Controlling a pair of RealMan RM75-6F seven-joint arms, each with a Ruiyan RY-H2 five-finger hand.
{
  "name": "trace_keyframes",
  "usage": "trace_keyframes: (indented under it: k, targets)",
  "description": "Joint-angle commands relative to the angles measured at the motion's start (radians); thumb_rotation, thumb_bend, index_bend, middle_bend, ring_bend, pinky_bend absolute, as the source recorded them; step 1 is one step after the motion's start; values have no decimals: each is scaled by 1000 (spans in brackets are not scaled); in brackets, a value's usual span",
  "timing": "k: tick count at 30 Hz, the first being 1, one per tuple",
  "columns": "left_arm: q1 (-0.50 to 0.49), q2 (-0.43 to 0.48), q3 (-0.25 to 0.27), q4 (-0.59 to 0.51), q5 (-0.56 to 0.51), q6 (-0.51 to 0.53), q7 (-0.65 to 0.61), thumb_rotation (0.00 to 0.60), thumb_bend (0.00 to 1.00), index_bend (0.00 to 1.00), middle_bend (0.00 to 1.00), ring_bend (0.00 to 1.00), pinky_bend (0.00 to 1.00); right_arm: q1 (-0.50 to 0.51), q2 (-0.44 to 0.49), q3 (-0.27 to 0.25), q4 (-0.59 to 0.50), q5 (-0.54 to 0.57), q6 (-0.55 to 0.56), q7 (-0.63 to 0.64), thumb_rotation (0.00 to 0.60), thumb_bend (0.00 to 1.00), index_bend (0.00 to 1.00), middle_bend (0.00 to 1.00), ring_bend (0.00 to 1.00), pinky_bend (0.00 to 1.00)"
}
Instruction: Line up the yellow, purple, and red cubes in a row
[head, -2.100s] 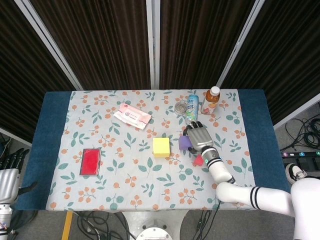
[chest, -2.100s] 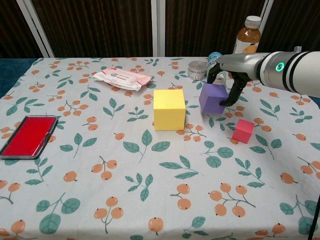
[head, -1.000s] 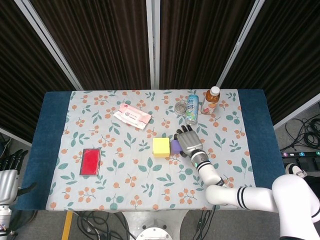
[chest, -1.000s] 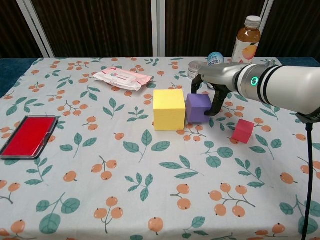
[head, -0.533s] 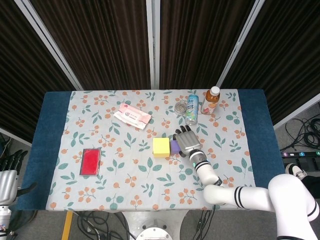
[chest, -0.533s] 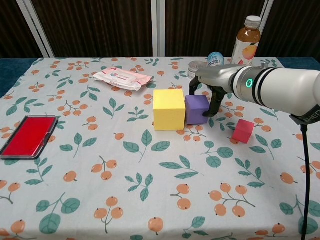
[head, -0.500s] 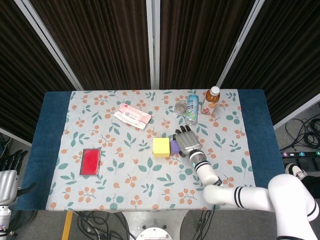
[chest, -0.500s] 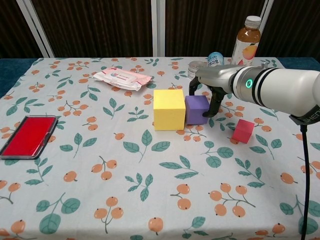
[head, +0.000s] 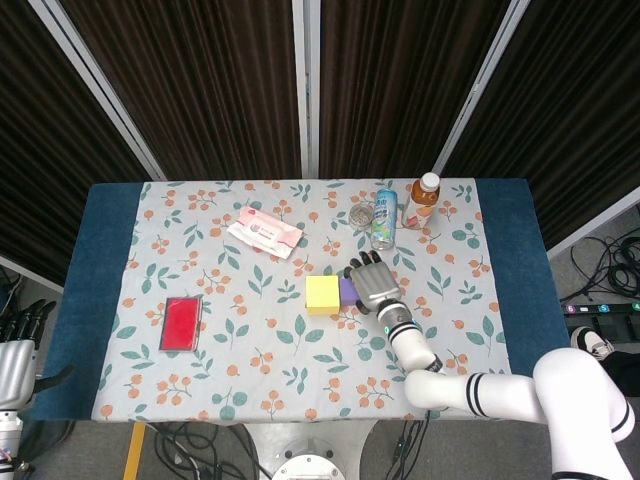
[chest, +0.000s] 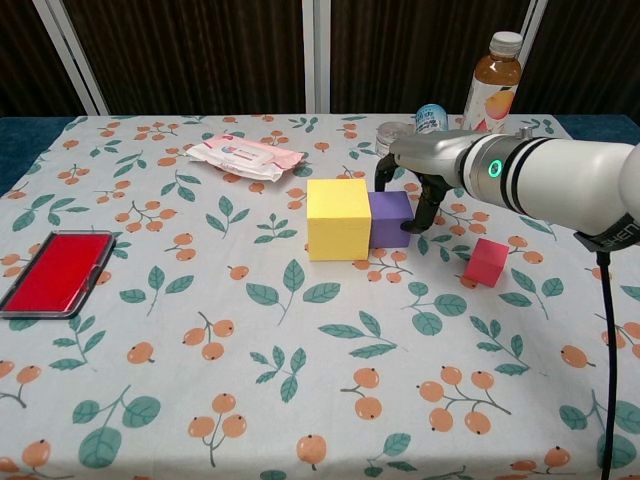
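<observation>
The yellow cube stands near the middle of the floral tablecloth. The purple cube sits flush against its right side. My right hand reaches over the purple cube and is letting it go, with fingers down its right face. The small red cube lies apart, to the right and nearer the front; in the head view my right forearm hides it. My left hand hangs off the table's left edge, holding nothing, fingers apart.
A flat red case lies at the left. A pink wipes pack is at the back. Behind my right hand stand an orange drink bottle, a blue can and a small tin.
My right hand has carried the purple cube leftward from its spot near the red cube until it touches the yellow cube. The red cube and left hand have not moved.
</observation>
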Motion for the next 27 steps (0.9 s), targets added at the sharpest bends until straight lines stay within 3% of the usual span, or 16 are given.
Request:
trace_keyframes:
  k: [1, 12, 27]
  targets:
    - [0, 0, 0, 0, 0, 0, -1, 600, 138, 166, 192, 141, 156, 0, 0, -1, -2, -1, 0, -1, 600, 238, 262, 142, 0, 0]
    - [-3, -1, -1, -1, 5, -1, 2, 600, 139, 165, 192, 141, 156, -17, 47, 1, -40, 3, 8, 15, 600, 238, 247, 129, 0, 0]
    - [-3, 0, -2, -7, 5, 0, 8, 600, 138, 165, 192, 141, 156, -1, 43, -15, -51, 38, -13, 2, 600, 238, 247, 114, 0, 0]
